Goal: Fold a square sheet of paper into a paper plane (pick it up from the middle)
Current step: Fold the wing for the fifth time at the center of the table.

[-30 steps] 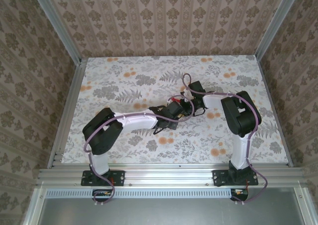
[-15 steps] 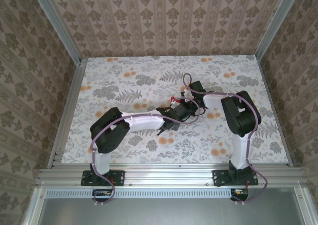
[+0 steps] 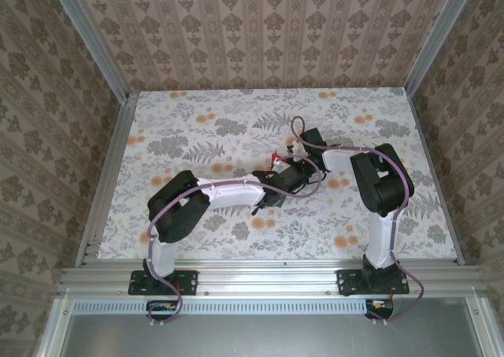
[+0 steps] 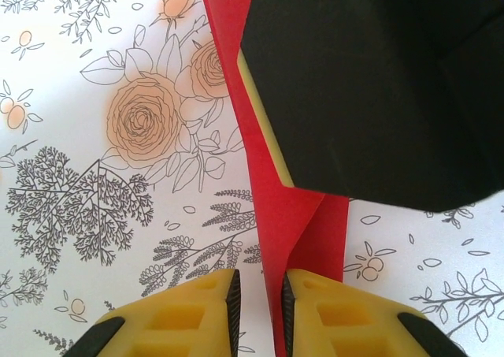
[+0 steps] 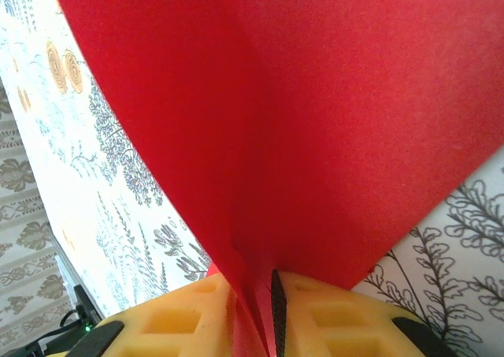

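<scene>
The red sheet of paper [image 5: 315, 120] is folded into layers and held up off the table, and my right gripper [image 5: 256, 282] is partly open around its creased edge. In the left wrist view the paper [image 4: 295, 223] runs as a narrow red strip from the right gripper's yellow finger [image 4: 264, 128] down into my left gripper [image 4: 260, 282]. That gripper is open by a narrow gap, and the paper's edge lies against the right-hand pad. From above, both grippers meet mid-table, left [image 3: 276, 180] and right [image 3: 293, 170], with a sliver of red [image 3: 273, 157] beside them.
The table [image 3: 197, 136] has a floral cloth, and patterned walls in aluminium frame posts [image 3: 106, 176] close it in on three sides. The right arm's cable [image 3: 296, 127] loops above the grippers.
The left arm has shifted slightly right, with its gripper around the paper's lower edge. The right arm has held almost still with the paper.
</scene>
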